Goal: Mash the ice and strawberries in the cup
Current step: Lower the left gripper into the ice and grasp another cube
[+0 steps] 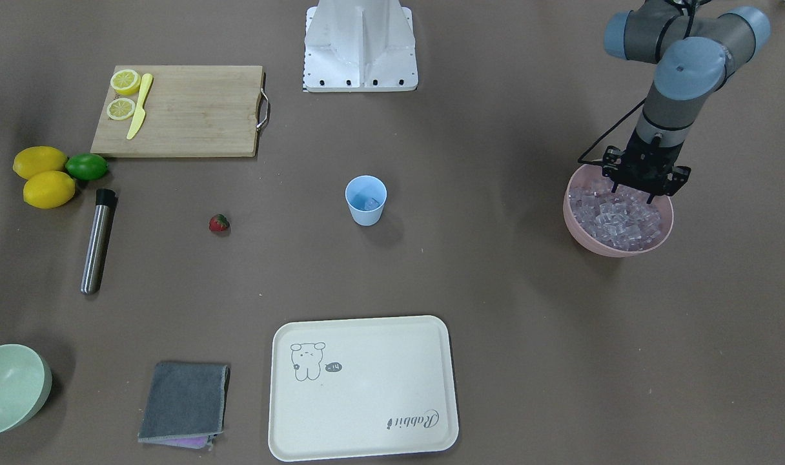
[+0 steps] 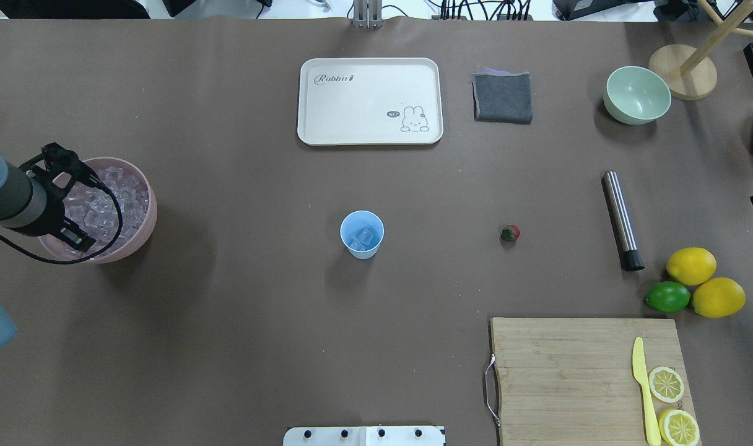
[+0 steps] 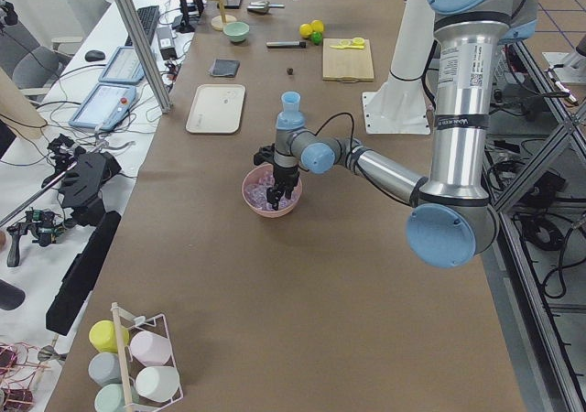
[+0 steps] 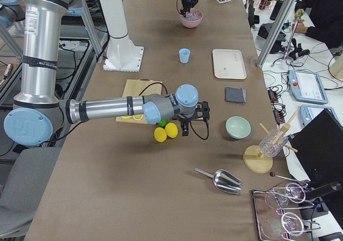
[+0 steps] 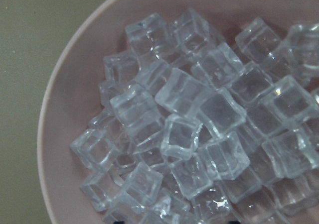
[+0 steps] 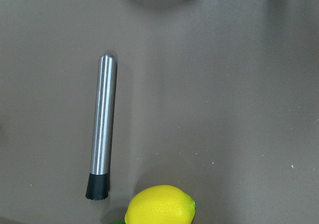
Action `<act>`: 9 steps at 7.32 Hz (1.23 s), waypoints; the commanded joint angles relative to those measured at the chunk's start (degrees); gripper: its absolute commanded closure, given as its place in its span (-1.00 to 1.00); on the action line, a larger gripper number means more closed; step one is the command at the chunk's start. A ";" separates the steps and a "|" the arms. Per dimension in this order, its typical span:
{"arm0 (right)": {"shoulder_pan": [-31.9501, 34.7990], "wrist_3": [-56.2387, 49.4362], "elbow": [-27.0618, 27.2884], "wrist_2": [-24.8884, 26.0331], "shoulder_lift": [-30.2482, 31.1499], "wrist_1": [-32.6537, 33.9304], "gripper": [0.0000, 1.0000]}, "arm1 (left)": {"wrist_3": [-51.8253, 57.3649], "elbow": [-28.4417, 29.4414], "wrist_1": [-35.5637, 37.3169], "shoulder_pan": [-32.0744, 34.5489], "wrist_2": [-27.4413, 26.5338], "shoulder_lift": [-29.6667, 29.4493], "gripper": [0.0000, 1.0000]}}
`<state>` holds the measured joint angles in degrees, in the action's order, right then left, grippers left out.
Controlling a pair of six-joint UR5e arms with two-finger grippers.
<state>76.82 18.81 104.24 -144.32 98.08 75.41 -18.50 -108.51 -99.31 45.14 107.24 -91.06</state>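
The pale-blue cup (image 1: pixel 367 216) stands mid-table with ice cubes (image 2: pixel 364 236) inside it. A pink bowl (image 1: pixel 599 248) at the robot's left is heaped with clear ice (image 1: pixel 615 219), which fills the left wrist view (image 5: pixel 179 134). My left gripper (image 1: pixel 636 194) points down into this bowl, its fingers apart and low among the cubes, with nothing seen held. The strawberry (image 1: pixel 219 223) lies on the table between the cup and a steel muddler (image 1: pixel 97 242). My right gripper (image 4: pixel 194 118) hovers near the lemons, and it is open.
Two lemons (image 1: pixel 40 174) and a lime (image 1: pixel 86 166) lie beside a cutting board (image 1: pixel 192 110) that carries lemon halves and a yellow knife. A cream tray (image 1: pixel 363 387), a grey cloth (image 1: pixel 184 400) and a mint-green bowl (image 1: pixel 11 387) lie along the far side.
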 commanded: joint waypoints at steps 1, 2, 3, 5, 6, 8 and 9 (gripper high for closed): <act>0.00 0.00 0.00 0.00 0.09 0.00 -1.00 | -0.05 0.14 -0.01 -0.14 -0.01 0.00 -0.07; 0.00 0.00 0.00 -0.09 0.09 0.09 -1.00 | -0.05 0.06 -0.01 -0.14 -0.01 0.00 0.41; 0.00 0.00 0.00 -0.18 0.27 0.00 -1.00 | 0.04 -0.03 -0.01 -0.14 -0.01 0.00 0.99; 0.00 0.00 0.26 -0.18 0.53 0.00 -1.00 | 0.39 -0.38 -0.01 -0.05 0.07 -0.17 1.00; 0.00 0.00 0.26 -0.18 0.53 0.00 -1.00 | 0.66 -1.34 0.17 0.56 0.42 -0.35 1.00; 0.09 0.00 0.44 -0.18 0.62 0.00 -1.00 | 4.85 -3.28 3.31 5.71 4.78 -2.09 1.00; 0.09 0.09 0.53 -0.18 0.62 0.00 -1.00 | 4.44 -4.15 7.77 7.66 9.26 -6.81 1.00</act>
<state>76.86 18.83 104.66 -144.49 98.68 75.41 -14.79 -111.66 -95.85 49.75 111.66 -93.69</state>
